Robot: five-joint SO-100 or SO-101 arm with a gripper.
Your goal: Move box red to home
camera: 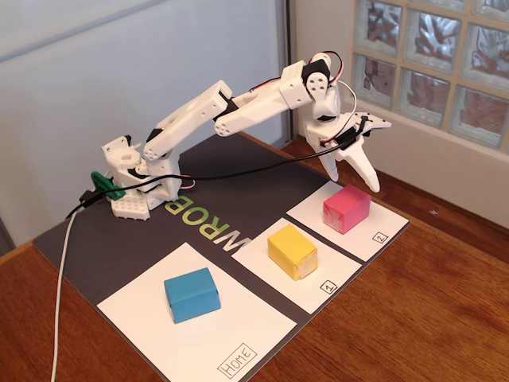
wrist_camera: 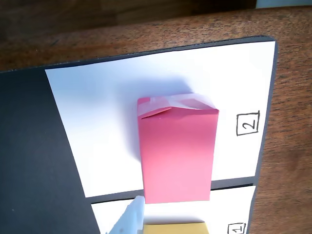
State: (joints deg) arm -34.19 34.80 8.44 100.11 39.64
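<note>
1. Red box [camera: 347, 208] resting on the white sheet marked 2 [camera: 374, 227], far right of the dark mat [camera: 95, 239] in the fixed view; seen from above in the wrist view [wrist_camera: 176, 151], centred on that sheet [wrist_camera: 97, 112].
2. Pincer [camera: 355, 169] hanging just above and behind the red box, fingers spread, holding nothing, clear of the box.
3. Home [camera: 231, 338] lying at the near left of the mat, well apart from the red box, carrying the blue block [camera: 192, 294].
4. Yellow block [camera: 292, 251] sitting on the sheet marked 1 [camera: 318, 278], between home and the red box.
5. Mat lying on the wooden table [camera: 429, 318].
</note>
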